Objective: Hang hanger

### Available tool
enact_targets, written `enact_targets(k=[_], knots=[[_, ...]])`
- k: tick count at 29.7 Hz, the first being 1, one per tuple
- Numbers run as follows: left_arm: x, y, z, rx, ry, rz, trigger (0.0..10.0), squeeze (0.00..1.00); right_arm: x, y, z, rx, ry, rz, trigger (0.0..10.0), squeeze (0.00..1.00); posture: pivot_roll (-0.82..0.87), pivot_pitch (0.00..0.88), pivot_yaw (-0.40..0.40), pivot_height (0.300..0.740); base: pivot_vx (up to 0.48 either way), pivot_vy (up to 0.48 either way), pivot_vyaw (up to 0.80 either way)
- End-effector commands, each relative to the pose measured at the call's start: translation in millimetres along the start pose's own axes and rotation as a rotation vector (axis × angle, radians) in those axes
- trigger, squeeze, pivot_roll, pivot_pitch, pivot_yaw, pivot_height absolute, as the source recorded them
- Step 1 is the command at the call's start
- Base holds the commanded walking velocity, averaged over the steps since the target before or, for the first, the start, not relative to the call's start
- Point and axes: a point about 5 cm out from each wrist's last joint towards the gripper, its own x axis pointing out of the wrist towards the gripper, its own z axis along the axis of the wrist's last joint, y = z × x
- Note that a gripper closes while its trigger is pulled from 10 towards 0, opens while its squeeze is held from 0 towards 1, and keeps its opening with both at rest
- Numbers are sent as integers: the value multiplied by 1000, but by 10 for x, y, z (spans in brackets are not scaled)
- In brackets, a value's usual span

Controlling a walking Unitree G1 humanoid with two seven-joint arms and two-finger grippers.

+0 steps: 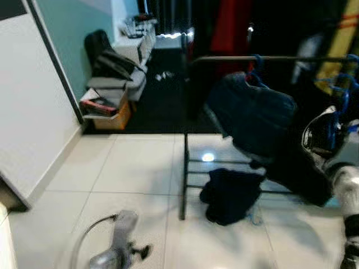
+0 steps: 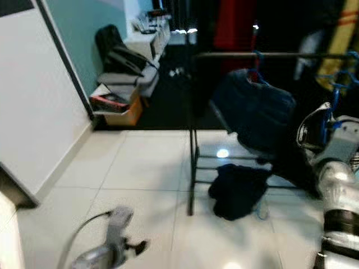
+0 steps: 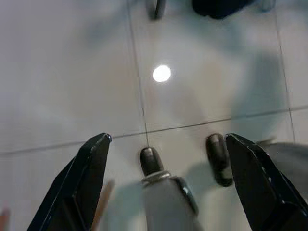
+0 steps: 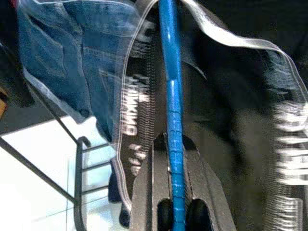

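Note:
A black clothes rail [image 1: 263,58] crosses the upper right. A blue hanger [image 1: 255,70] with a denim garment [image 1: 252,115] hangs on it. My right gripper [image 4: 174,144] is shut on the shaft of a second blue hanger [image 4: 172,96], which carries a dark garment with white lettered bands [image 4: 240,120]. In the eye views this hanger [image 1: 336,103] is raised at the far right, its hook just under the rail; I cannot tell whether it touches. My left gripper [image 3: 168,139] hangs low and open over the floor tiles, also seen in the eye view as the left gripper [image 1: 126,249].
A dark garment [image 1: 233,193] lies heaped on the rack's lower bars [image 1: 224,162]. A white wall [image 1: 33,101] stands at left, with a box of things [image 1: 106,109] and a black backpack [image 1: 104,53] behind it. Red cloth [image 1: 230,28] and yellow cloth [image 1: 339,33] hang at the back.

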Motion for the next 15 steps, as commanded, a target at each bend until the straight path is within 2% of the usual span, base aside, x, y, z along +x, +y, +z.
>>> enact_targets(k=[1,15], knots=[[10,-13,28,16,-7,-3,10000,0,-12,-76,-4,6,11,-20,10000,0,-154,0,60,740,480,0,-800],[18,9,70,2,-3,6,10000,0,-28,-249,159,9,3,-43,10000,0,-157,0,60,740,480,0,-800]])
